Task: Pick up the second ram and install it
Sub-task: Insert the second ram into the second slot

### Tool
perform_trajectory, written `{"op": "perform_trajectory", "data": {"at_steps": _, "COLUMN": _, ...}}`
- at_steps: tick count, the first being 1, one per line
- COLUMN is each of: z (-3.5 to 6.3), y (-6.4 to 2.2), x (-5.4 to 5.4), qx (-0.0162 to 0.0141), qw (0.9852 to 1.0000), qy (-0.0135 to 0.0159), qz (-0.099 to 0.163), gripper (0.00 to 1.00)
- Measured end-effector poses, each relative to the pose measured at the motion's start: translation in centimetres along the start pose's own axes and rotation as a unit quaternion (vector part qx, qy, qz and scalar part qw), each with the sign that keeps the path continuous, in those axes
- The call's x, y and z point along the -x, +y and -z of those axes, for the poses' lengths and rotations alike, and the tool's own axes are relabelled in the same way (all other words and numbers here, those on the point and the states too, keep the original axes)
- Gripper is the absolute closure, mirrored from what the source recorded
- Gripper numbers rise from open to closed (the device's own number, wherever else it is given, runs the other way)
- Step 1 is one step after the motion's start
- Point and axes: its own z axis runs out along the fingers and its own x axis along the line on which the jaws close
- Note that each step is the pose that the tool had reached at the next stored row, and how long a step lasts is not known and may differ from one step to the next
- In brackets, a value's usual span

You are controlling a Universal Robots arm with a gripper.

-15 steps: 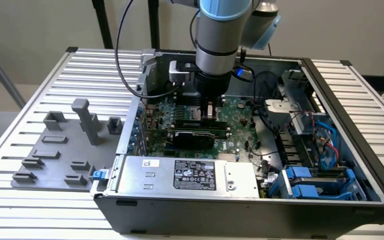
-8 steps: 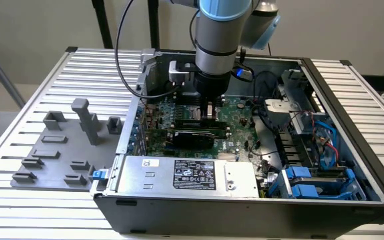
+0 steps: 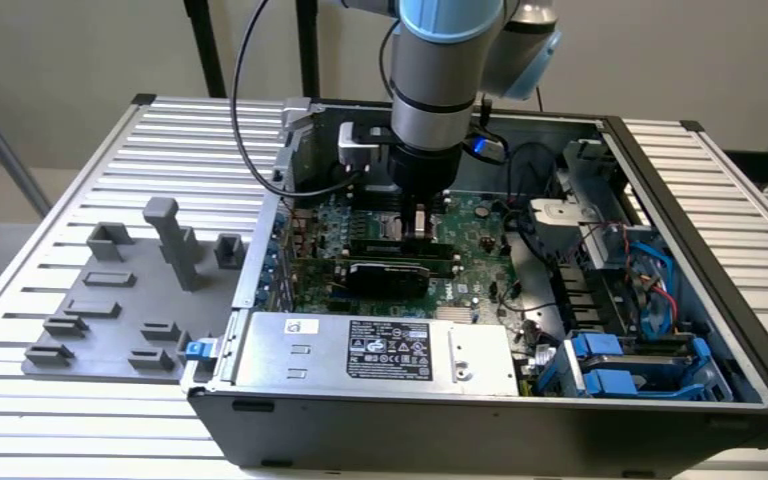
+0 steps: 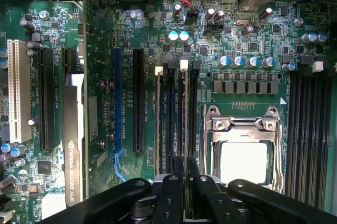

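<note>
The gripper point(image 4: 185, 174) stands low inside the computer case point(image 3: 678, 200), its fingers nearly closed on the edge of the second ram point(image 4: 184, 113). The strip stands edge-on in a memory slot point(image 4: 192, 113) beside the CPU socket point(image 4: 242, 145), so the narrow grip keeps it upright over the slot

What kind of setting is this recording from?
Likely a robotics lab or PC-assembly test bench: an open computer case on a slatted aluminium table, grey fixture blocks beside it, and the gripper over the motherboard.
</note>
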Motion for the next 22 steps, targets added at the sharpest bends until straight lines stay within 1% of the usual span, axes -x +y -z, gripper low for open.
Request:
{"op": "perform_trajectory", "data": {"at_steps": 8, "z": -0.09, "y": 0.01, "x": 0.00, "qx": 0.0003, "qw": 1.0000, "qy": -0.0001, "qz": 0.002, "gripper": 0.86}}
{"op": "perform_trajectory", "data": {"at_steps": 15, "z": -0.15, "y": 0.00, "x": 0.00, "qx": -0.0017, "qw": 1.0000, "qy": 0.0000, "qz": 0.005, "gripper": 0.86}}
{"op": "perform_trajectory", "data": {"at_steps": 18, "z": -0.16, "y": 0.00, "x": 0.02, "qx": -0.0033, "qw": 1.0000, "qy": -0.0001, "qz": 0.007, "gripper": 0.86}}
{"op": "perform_trajectory", "data": {"at_steps": 20, "z": -0.16, "y": 0.01, "x": 0.02, "qx": -0.0058, "qw": 0.9999, "qy": -0.0001, "qz": 0.009, "gripper": 0.86}}
{"op": "perform_trajectory", "data": {"at_steps": 22, "z": -0.15, "y": 0.02, "x": 0.02, "qx": -0.0093, "qw": 0.9999, "qy": 0.0000, "qz": 0.011, "gripper": 0.86}}
